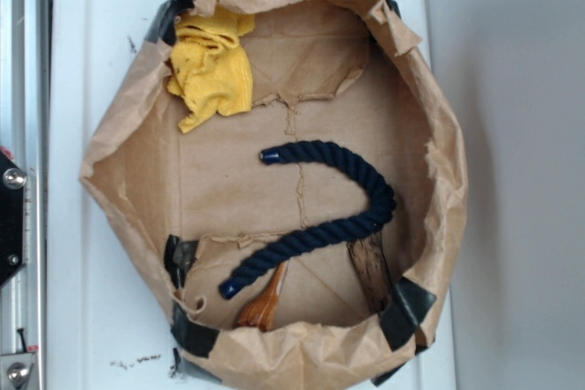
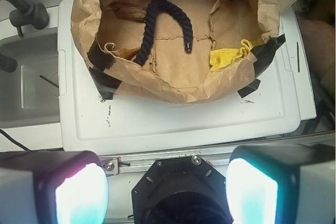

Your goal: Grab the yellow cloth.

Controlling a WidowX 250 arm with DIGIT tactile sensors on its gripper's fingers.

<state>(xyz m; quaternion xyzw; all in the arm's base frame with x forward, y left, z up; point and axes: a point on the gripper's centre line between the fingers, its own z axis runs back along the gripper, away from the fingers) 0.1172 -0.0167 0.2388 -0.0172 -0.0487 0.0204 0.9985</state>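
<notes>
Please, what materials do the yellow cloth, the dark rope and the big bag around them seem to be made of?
Yellow cloth: likely terry-like fabric, nubby, matte, softly folded. Dark rope: twisted fibre strands, probably cotton or synthetic. Bag: crinkled brown paper, matte.

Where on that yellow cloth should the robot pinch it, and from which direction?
Probably from straight above, pinching a raised fold near the middle of the yellow cloth. It lies crumpled against the wall of the paper bag, so a sideways approach looks blocked. The gripper, with its fingers spread, is outside the bag, well clear of the cloth.
</notes>
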